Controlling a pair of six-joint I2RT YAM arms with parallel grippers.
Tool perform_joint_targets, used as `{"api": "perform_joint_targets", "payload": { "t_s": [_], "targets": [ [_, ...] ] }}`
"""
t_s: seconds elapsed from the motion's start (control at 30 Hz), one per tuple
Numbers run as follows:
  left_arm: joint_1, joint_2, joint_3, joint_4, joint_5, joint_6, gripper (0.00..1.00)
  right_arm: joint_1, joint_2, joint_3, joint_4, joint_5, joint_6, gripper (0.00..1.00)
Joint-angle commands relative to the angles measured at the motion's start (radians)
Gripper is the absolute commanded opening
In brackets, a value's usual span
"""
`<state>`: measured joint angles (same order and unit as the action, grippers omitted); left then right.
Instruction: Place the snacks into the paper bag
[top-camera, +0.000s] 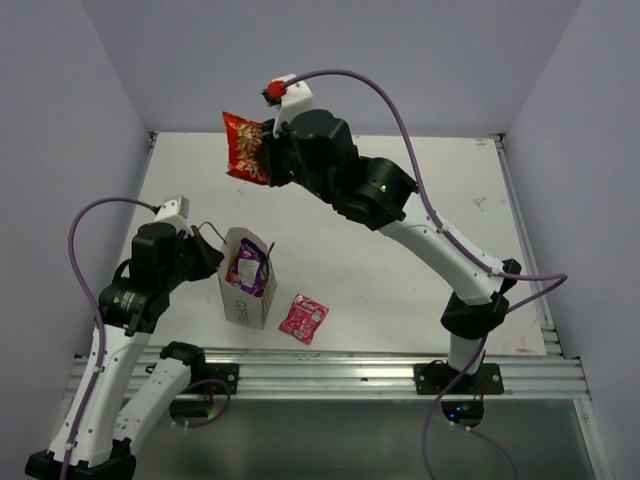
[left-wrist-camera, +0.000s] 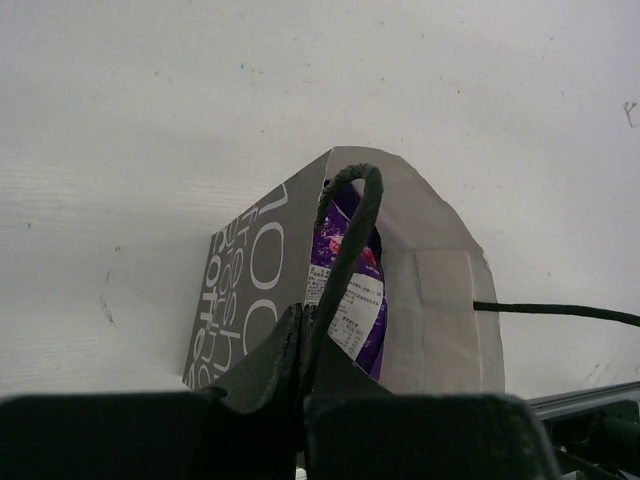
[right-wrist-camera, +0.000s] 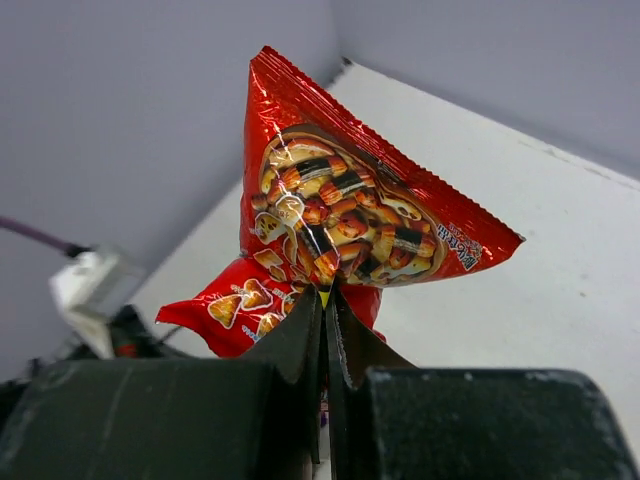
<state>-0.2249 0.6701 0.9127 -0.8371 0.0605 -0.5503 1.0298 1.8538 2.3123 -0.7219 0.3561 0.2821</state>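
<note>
My right gripper (top-camera: 270, 160) (right-wrist-camera: 325, 295) is shut on the red chip bag (top-camera: 245, 147) (right-wrist-camera: 350, 215), which hangs in the air over the far left of the table. A second crumpled red part with triangle chips printed on it (right-wrist-camera: 235, 305) sticks out to the lower left; I cannot tell whether it is a separate packet. The paper bag (top-camera: 238, 302) (left-wrist-camera: 245, 290) stands upright near the front left, with the purple packet (top-camera: 247, 266) (left-wrist-camera: 352, 300) inside it. My left gripper (top-camera: 210, 252) (left-wrist-camera: 303, 322) is shut on the bag's dark cord handle (left-wrist-camera: 352, 225). A pink-red sachet (top-camera: 303, 318) lies flat just right of the bag.
The white table (top-camera: 400, 170) is walled at the back and both sides. A metal rail (top-camera: 330, 372) runs along its near edge by the arm bases. The bag's other cord handle (left-wrist-camera: 555, 312) trails to the right.
</note>
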Motion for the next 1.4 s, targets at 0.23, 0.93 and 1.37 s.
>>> {"api": "perform_joint_targets", "payload": {
  "t_s": [0.23,0.93,1.37],
  "targets": [
    [0.001,-0.004,0.023,0.055,0.019,-0.020,0.00,0.165,0.085,-0.097,-0.036,-0.190,0.072,0.00],
    [0.001,-0.033,0.029,0.044,0.021,-0.025,0.00,0.210,0.104,-0.189,-0.355,-0.086,0.039,0.00],
    [0.001,-0.047,0.028,0.035,0.027,-0.010,0.00,0.254,0.275,-0.143,-0.346,-0.132,0.048,0.00]
  ]
}}
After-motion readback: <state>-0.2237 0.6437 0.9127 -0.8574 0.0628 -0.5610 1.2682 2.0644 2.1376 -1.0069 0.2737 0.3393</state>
